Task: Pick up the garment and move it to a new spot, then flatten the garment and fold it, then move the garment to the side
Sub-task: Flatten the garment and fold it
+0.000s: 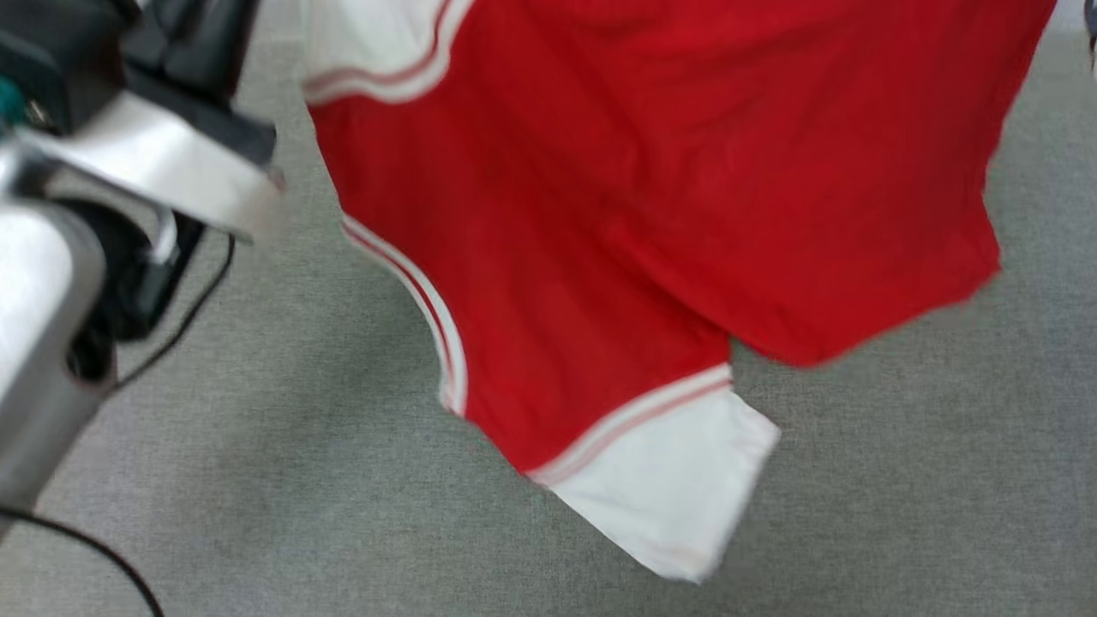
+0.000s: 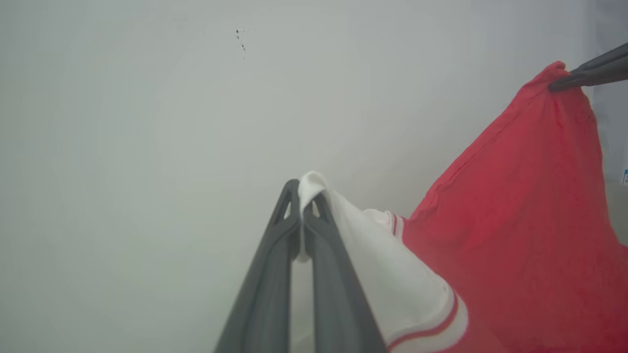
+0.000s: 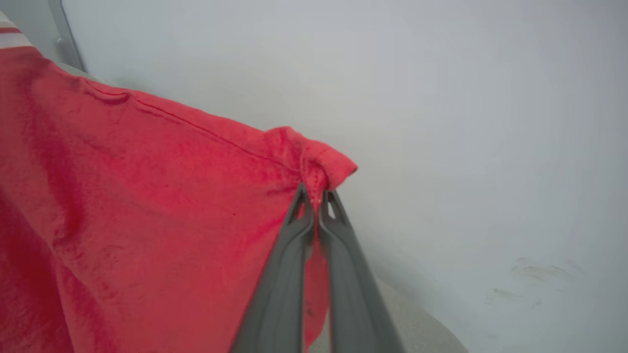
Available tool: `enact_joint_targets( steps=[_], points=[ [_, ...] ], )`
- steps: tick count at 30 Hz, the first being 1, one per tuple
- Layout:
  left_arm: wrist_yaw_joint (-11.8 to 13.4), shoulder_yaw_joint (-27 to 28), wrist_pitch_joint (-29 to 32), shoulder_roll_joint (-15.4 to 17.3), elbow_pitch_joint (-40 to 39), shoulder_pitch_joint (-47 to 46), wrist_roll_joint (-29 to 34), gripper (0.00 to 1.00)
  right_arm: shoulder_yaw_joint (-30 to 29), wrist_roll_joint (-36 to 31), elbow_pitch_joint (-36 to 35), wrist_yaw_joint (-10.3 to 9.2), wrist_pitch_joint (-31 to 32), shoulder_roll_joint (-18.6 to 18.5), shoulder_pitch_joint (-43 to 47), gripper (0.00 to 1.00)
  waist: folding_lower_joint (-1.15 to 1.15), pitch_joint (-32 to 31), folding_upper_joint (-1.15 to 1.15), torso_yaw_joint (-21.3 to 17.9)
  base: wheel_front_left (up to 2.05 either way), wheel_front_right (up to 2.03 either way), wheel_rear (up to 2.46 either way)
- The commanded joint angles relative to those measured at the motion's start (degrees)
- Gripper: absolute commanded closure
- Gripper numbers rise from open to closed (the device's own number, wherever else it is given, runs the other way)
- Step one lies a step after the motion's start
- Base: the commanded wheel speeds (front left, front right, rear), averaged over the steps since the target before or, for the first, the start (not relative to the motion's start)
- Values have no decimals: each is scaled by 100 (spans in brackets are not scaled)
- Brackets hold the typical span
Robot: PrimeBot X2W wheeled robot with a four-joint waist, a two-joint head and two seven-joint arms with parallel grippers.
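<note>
No text, label, number or sign can be read on the red-and-white garment point(image 1: 643, 214) or anywhere around it.

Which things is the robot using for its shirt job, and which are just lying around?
For the job:
- garment, held up
- left gripper, shut on its white sleeve
- right gripper, shut on a red edge

Just there:
- black cable
- grey surface underneath
- pale wall
</note>
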Motion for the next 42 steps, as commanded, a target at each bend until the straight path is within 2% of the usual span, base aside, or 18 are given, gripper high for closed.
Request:
enact_joint_targets(
  steps=[1, 9, 11, 12, 13, 18, 19, 26, 33, 42],
  points=[
    [-105, 75, 19, -120, 167, -342, -52, 100, -116, -105, 114, -4, -77, 135, -198, 100, 0, 109, 0, -39, 0, 0, 0],
    [-558, 127, 124, -552, 1051, -1774, 8, 100, -505, -661, 654, -4, -269, 588, -976, 100, 0, 533, 0, -92, 0, 0, 0],
    [-746, 153, 172, -703, 1505, -2426, 81, 100, -631, -890, 929, -4, -307, 784, -1416, 100, 0, 736, 0, -98, 0, 0, 0],
    [-746, 153, 172, -703, 1505, -2426, 81, 100, -631, -890, 929, -4, -307, 784, -1416, 100, 0, 736, 0, -98, 0, 0, 0],
    [-867, 143, 195, -814, 1800, -2905, 163, 100, -704, -1041, 1117, -4, -313, 899, -1729, 100, 0, 878, 0, -95, 0, 0, 0],
    [-1115, 224, 192, -1093, 2505, -4102, 264, 100, -837, -1399, 1573, -4, -458, 1148, -2584, 100, 0, 1232, 0, -104, 0, 0, 0],
    [-1271, 233, 106, -1266, 2899, -4714, 322, 100, -793, -1590, 1799, -4, -525, 1214, -3066, 100, 0, 1415, 0, -84, 0, 0, 0],
    [-1491, 218, -124, -1512, 3803, -5742, 428, 100, -785, -1746, 2298, -4, -726, 1444, -3794, 100, 0, 1707, 0, -82, 0, 0, 0],
    [-1619, 2, -537, -1752, 4686, -5770, 391, 100, -313, -1730, 2741, -4, -1029, 1618, -3704, 100, 0, 1822, 0, -54, 0, 0, 0],
    [-1688, -474, -924, -1870, 5327, -4932, 198, 100, 512, -1348, 3184, -4, -1364, 1861, -2815, 100, 0, 1697, 0, -64, 0, 0, 0]
  ],
)
